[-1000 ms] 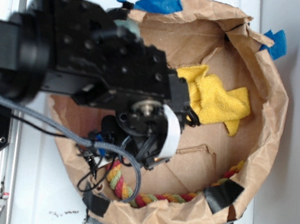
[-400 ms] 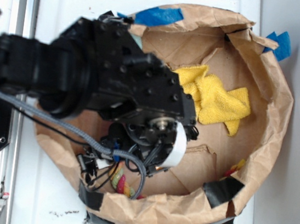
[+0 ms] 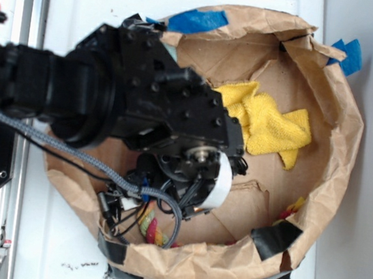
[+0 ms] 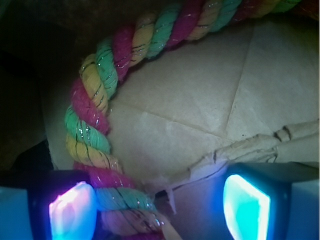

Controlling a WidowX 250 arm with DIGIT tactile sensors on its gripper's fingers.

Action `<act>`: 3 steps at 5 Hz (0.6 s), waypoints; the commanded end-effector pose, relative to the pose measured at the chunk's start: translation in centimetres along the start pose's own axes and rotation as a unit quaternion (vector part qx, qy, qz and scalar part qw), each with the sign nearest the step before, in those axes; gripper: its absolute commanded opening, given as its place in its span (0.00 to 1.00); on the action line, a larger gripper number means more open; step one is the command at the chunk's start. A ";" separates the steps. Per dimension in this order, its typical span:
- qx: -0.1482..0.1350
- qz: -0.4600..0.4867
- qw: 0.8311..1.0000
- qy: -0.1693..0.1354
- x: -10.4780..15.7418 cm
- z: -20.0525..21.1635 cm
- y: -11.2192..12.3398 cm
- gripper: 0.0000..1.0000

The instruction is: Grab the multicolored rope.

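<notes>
The multicolored rope is a thick twist of red, yellow and green strands. In the wrist view it curves from the top right down to the bottom left, lying on the brown paper floor. My gripper is open. The rope's lower part lies between the fingers, close against the left pad and well apart from the right pad. In the exterior view only short bits of the rope show under my black arm and gripper.
A brown paper bag wall rings the work area, patched with black tape and blue tape. A yellow cloth lies at the back right inside it. A torn paper flap lies near the right finger.
The arm has dropped a little lower into the bag over the rope's left end. The front paper wall has shifted and now hides most of the rope. Little has moved in the last half second.
</notes>
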State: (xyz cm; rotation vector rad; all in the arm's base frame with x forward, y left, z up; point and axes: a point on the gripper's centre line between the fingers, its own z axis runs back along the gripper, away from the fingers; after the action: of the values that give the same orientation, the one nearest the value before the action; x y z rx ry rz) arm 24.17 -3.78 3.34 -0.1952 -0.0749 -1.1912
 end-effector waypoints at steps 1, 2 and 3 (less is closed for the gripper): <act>-0.009 -0.027 0.999 0.022 -0.3 0.2 -0.7 1.00; 0.002 -0.036 0.999 0.026 -0.9 1.5 -1.0 1.00; 0.000 -0.038 0.999 0.024 -1.4 2.5 -1.2 1.00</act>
State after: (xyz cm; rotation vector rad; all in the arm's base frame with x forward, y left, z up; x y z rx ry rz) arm 22.74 -2.67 4.69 -0.1844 -0.0082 -1.2669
